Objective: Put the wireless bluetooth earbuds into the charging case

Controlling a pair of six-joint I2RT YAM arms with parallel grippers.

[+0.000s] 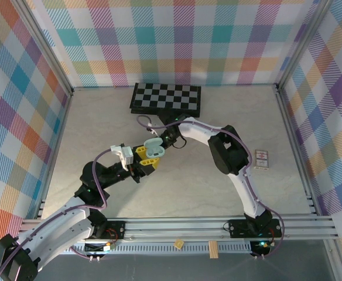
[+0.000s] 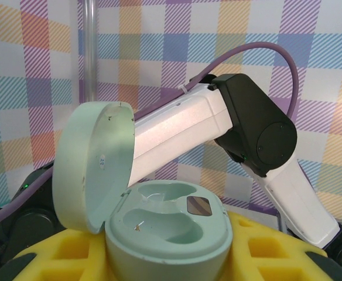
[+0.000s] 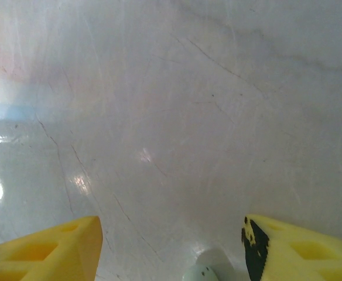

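Note:
My left gripper [image 1: 149,157] is shut on a pale green charging case [image 1: 153,147], held off the table with its lid up. In the left wrist view the case [image 2: 168,225] sits between the yellow pads [image 2: 270,249]. Its lid [image 2: 95,164] leans back to the left and both wells look empty. My right gripper [image 1: 166,138] hangs just behind the case, pointing down at the table. In the right wrist view it [image 3: 171,228] is open, fingers [image 3: 54,249] wide apart. A small pale green earbud [image 3: 199,273] lies on the table between them, untouched.
A black-and-white checkerboard [image 1: 166,98] lies at the back of the table, just beyond the right gripper. A small printed card [image 1: 262,158] rests at the right. A wooden block [image 1: 216,250] sits on the front rail. Plaid walls close in three sides.

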